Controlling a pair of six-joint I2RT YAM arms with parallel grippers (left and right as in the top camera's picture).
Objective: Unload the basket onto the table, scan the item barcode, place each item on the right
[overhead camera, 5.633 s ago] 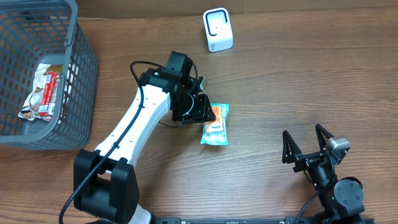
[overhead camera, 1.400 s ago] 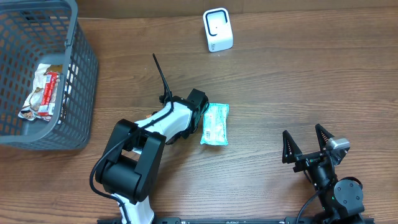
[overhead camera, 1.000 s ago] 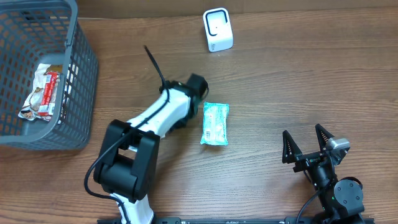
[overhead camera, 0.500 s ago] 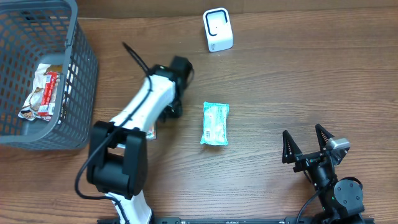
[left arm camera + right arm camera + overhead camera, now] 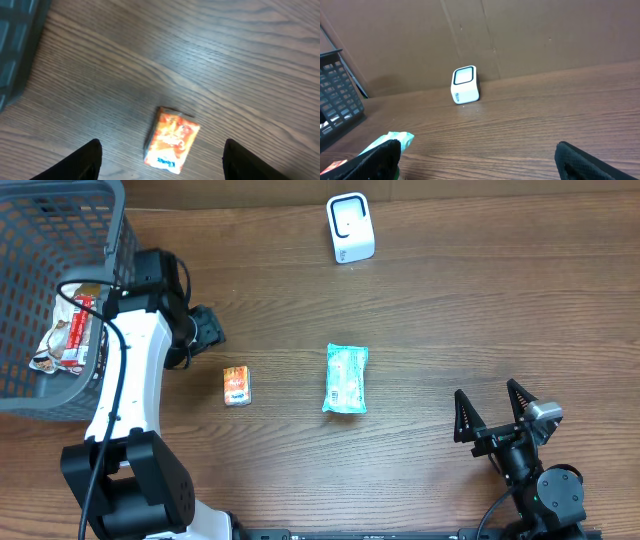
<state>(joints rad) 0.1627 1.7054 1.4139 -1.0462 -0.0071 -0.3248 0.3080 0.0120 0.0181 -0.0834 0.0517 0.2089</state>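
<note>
A small orange box [image 5: 237,385] lies flat on the table, and in the left wrist view the orange box [image 5: 172,140] shows on the wood between and beyond my fingertips. My left gripper [image 5: 208,330] hangs up and to the left of it, open and holding nothing. The white barcode scanner [image 5: 350,227] stands at the back of the table; the scanner [image 5: 465,84] is upright in the right wrist view. A teal packet [image 5: 346,378] rests mid-table. My right gripper [image 5: 495,418] stands open at the front right, empty.
A grey basket [image 5: 120,310] sits at the left with a wrapped snack [image 5: 70,330] inside, close behind my left arm. Its corner [image 5: 15,50] shows in the left wrist view. A cardboard wall [image 5: 520,35] backs the table.
My left arm swung left from beside the teal packet toward the basket. Its jaws opened wider, and the orange box now lies uncovered on the table.
</note>
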